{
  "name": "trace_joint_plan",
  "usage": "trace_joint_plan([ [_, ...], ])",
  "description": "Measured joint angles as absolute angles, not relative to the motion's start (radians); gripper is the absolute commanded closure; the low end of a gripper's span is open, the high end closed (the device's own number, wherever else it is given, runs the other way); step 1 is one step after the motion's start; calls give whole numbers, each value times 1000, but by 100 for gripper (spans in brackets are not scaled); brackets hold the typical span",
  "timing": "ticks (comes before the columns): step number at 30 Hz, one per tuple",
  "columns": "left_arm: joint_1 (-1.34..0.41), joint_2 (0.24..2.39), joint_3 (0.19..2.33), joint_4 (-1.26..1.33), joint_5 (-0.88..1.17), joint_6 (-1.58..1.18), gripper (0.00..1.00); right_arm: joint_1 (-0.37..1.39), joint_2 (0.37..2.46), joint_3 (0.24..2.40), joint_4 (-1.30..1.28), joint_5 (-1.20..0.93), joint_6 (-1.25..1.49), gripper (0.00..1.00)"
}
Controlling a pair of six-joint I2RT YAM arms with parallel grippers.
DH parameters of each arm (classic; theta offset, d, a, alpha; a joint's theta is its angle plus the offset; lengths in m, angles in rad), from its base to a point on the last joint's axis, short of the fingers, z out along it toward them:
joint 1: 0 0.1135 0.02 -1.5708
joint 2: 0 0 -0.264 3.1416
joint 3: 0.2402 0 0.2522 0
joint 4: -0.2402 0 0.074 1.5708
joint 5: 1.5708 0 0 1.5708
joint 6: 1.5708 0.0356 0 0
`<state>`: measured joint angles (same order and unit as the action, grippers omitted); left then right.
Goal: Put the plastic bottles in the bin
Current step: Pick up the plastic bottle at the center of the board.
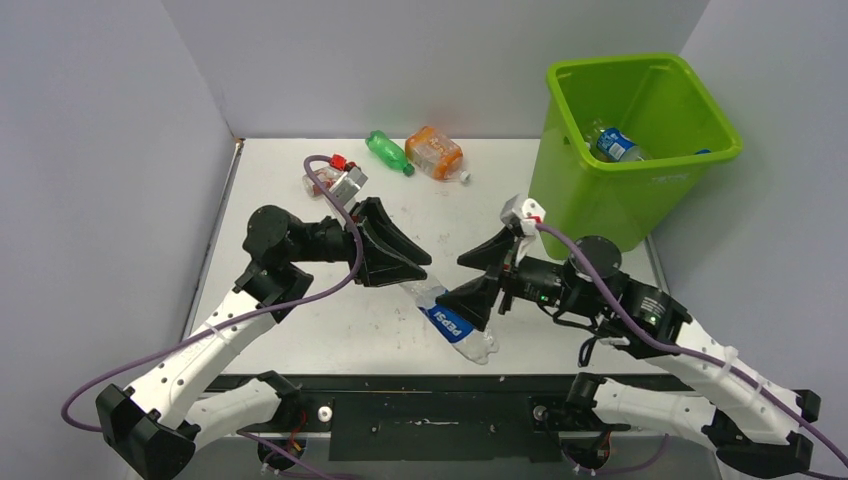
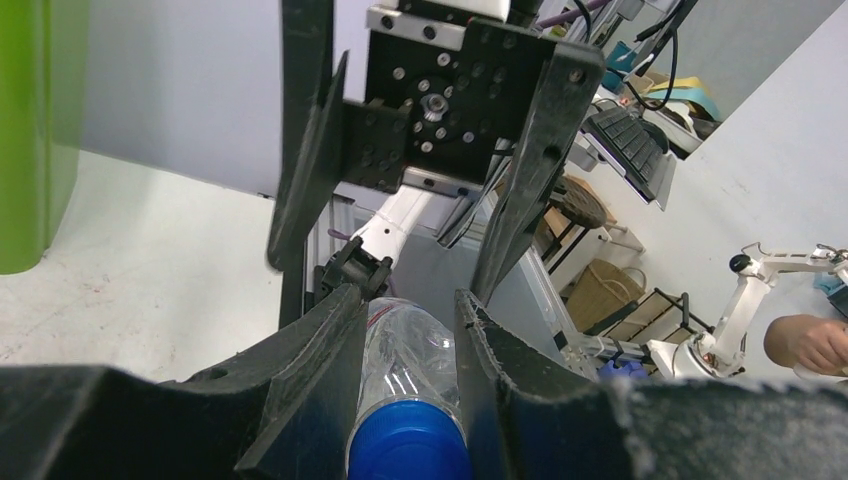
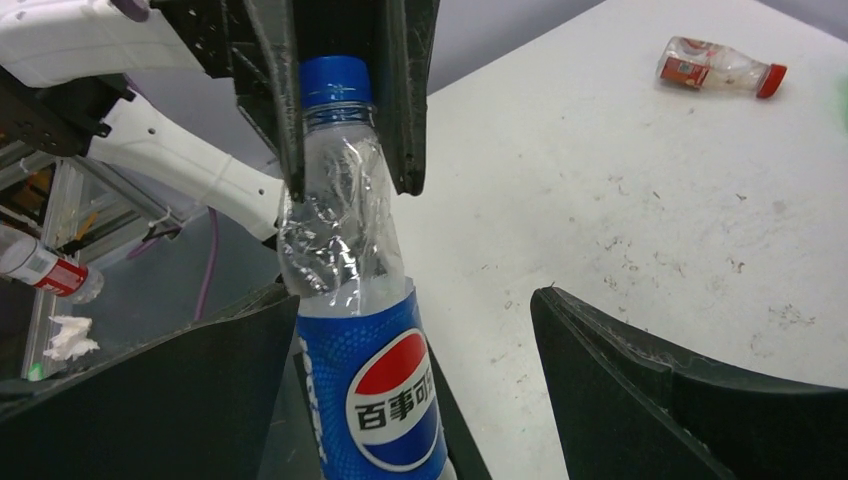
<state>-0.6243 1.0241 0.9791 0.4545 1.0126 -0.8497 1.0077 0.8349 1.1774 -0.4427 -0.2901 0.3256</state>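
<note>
Jaws: your left gripper (image 1: pixel 413 280) clenched on the neck of 1 crushed clear plastic Pepsi bottle (image 1: pixel 457 325), held up between both; right gripper (image 1: pixel 468 283) spread wide astride its blue label. Likely light, crinkly, slippery: grasp the labelled waist.

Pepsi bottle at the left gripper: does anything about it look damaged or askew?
Yes: the Pepsi bottle is crumpled above its label. The left gripper pinches it near the cap, while the right gripper stands open around the label.

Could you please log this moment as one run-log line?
left gripper: shut on Pepsi bottle neck | right gripper: open around its label | bin: holds another bottle
</note>
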Motion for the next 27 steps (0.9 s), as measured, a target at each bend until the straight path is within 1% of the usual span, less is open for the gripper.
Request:
trace_joint_plan([
  [6, -619, 1026, 987, 431, 1018, -833, 100, 1010, 948, 1194, -445, -329, 321, 10],
  [9, -619, 1029, 989, 428, 1018, -826, 100, 1010, 965, 1194, -446, -342, 322, 10],
  [16, -619, 1030, 996, 421, 994, -825, 100, 1010, 942, 1192, -437, -331, 326, 10],
  [22, -619, 1033, 996, 432, 920, -829, 100, 1010, 846, 1132, -368, -314, 345, 10],
  [27, -626, 1061, 996, 479, 864, -857, 100, 1010, 857, 1125, -314, -294, 353, 10],
])
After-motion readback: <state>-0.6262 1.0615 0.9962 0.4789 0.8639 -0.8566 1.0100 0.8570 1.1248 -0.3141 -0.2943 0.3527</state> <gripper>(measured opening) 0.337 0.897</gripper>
